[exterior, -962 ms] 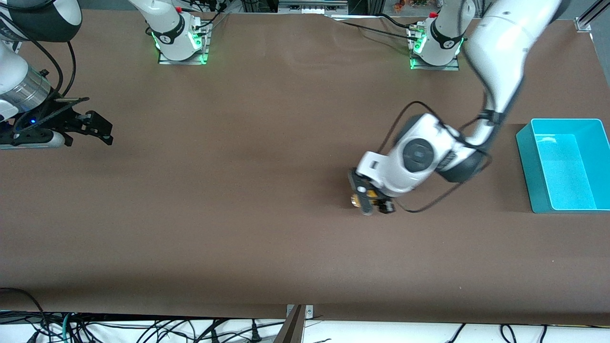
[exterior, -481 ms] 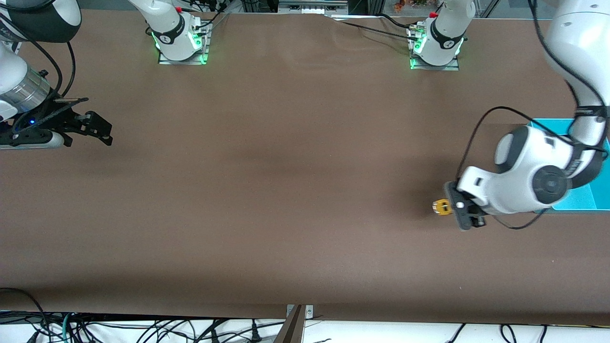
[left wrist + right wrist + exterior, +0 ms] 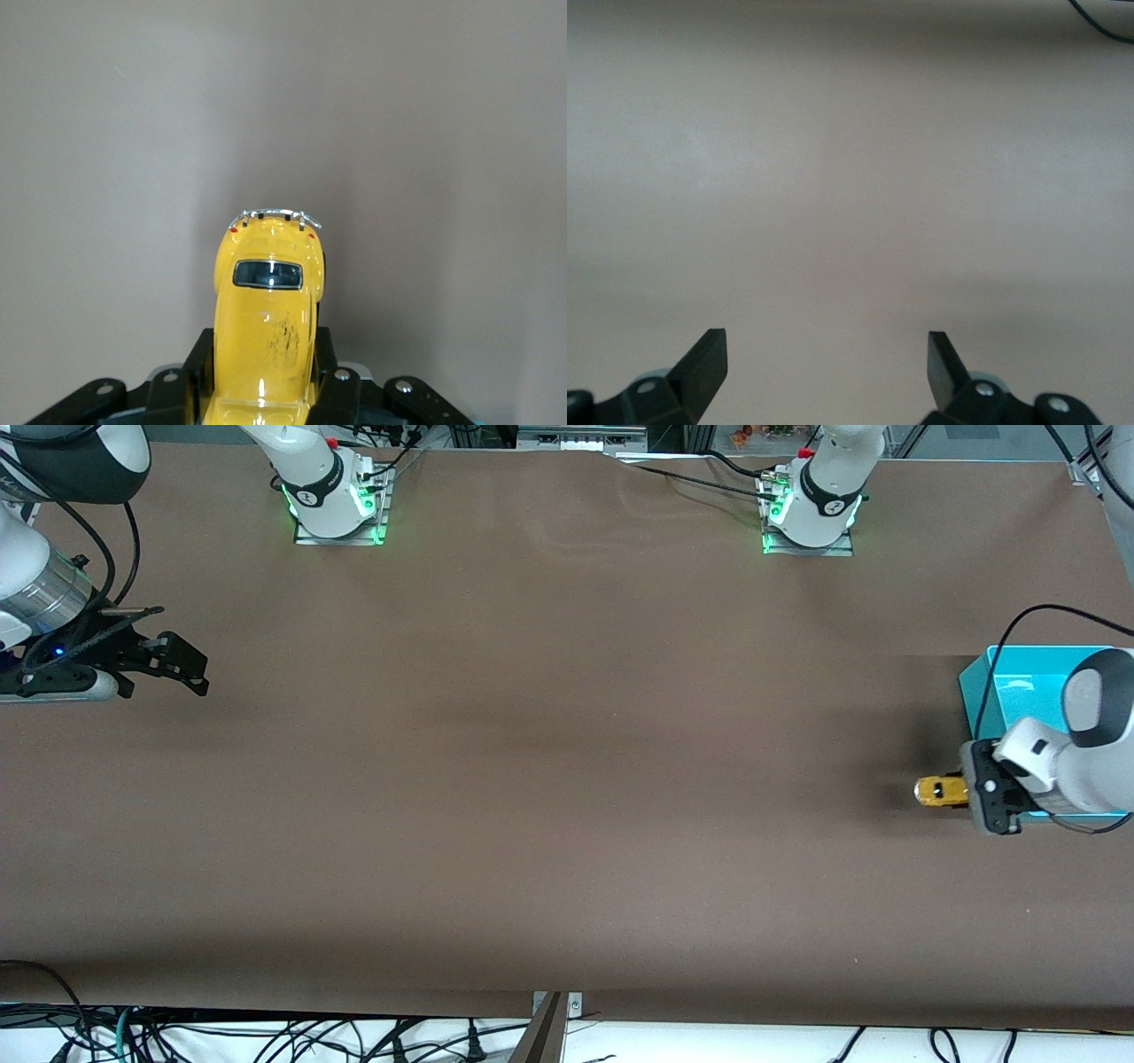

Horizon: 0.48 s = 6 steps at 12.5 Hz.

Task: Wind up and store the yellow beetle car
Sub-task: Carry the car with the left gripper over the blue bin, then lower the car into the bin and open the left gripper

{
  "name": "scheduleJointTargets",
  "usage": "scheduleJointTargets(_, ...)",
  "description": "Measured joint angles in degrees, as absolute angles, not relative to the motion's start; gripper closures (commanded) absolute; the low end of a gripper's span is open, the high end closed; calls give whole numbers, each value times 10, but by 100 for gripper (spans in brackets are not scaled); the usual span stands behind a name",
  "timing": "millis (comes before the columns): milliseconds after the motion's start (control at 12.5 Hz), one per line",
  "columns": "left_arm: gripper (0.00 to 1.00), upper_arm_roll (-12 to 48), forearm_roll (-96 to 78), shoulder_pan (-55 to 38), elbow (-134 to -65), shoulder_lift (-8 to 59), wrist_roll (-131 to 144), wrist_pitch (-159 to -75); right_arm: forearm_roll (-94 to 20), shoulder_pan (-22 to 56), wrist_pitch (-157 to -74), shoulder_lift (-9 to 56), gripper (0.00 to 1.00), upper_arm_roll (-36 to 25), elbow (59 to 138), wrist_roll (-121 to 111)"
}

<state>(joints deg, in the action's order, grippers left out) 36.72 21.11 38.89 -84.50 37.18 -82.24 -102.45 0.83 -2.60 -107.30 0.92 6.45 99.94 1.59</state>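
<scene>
Item: yellow beetle car (image 3: pixel 940 790), mid-right of frame, clenched in my left gripper (image 3: pixel 966 790); no readable lettering. My right gripper (image 3: pixel 182 666), far left, waits with fingers spread.

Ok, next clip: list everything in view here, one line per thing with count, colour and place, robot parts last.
toy car: one, yellow, held in the air over the table beside the bin, at the left arm's end.
bin: one, turquoise, on the table at the left arm's end, partly covered by the left arm.
table: one, brown top, under everything.
cables: several, dark, below the table edge nearest the front camera.
left tool: one, black, shut on the toy car, over the table by the bin.
right tool: one, black, open, waiting over the right arm's end of the table.
</scene>
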Motion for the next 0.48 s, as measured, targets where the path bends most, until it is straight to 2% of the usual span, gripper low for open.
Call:
scheduleJointTargets(160,90,365,225,432,-846,371,-859,-994,8,-26,-1073,9,0,64,999,16)
scheduleJointTargets(481,90,363,287,548,-846,372,-964,-1001,8,-26,-1073,10,0,64,999,16)
